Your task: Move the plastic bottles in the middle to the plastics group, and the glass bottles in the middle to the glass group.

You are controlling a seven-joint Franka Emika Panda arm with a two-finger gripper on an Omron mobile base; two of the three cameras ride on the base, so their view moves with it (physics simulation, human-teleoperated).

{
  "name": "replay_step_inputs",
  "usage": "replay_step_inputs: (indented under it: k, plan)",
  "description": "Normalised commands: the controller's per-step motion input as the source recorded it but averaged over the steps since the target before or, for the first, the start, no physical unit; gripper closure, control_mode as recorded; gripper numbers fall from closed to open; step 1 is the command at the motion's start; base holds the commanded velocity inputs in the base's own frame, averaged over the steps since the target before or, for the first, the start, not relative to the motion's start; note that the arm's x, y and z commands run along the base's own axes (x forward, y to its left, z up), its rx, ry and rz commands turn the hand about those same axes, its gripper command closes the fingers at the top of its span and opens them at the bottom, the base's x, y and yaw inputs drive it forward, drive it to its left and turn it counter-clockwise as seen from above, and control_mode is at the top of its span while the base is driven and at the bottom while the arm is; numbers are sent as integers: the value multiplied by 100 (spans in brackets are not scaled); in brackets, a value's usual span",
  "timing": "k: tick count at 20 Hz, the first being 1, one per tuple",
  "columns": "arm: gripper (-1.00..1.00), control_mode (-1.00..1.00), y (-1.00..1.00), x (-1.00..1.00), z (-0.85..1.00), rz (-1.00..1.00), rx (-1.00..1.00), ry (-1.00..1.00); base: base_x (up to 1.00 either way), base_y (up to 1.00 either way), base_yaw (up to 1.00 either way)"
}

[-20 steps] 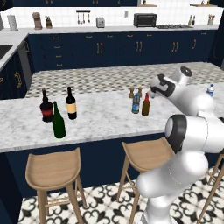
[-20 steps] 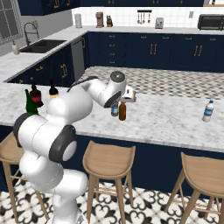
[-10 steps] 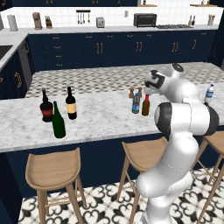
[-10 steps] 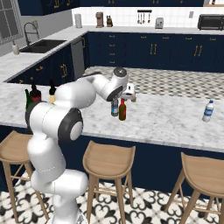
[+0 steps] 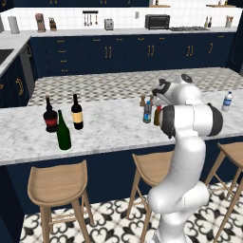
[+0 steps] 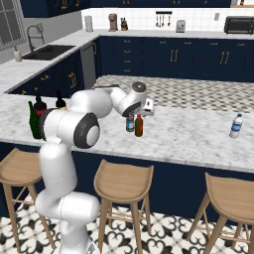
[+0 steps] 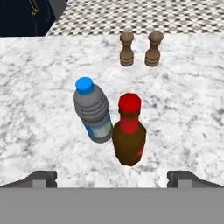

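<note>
My gripper [image 7: 112,177] hangs open above the marble counter [image 7: 39,113], its fingertips [image 7: 42,176] wide apart with nothing between them. Below it stand the small bluish plastic bottle [image 7: 92,111] with a blue top and, touching its right side, the amber glass bottle [image 7: 129,131] with a red cap. From the base, the gripper [image 6: 147,109] is just over this pair [image 6: 130,122] [image 6: 139,126]. At the far left the dark green bottle [image 5: 63,132] stands in front of two wine bottles [image 5: 50,116] [image 5: 77,113]. A clear water bottle [image 5: 227,101] stands at the far right.
Two small wooden shakers [image 7: 127,49] [image 7: 153,48] stand behind the middle bottles. Three wooden stools [image 5: 57,182] line the counter's front edge. My own arm [image 5: 190,121] rises in front of the counter and hides part of the amber bottle in the left base view.
The arm has drawn up more upright and the hand has shifted slightly over the middle bottles. The jaws stayed open. No bottle has moved.
</note>
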Motion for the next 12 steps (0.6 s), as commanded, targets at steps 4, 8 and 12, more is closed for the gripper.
replay_step_inputs:
  k: [4, 8, 12]
  plan:
    - [-100, -100, -6, 42, -16, 1, 0, 0, 0, 0, 0]
    - [-100, -100, -19, 41, 0, 1, 0, 0, 0, 0, 0]
    - [-100, -100, -6, 25, -3, 2, 0, 0, 0, 0, 0]
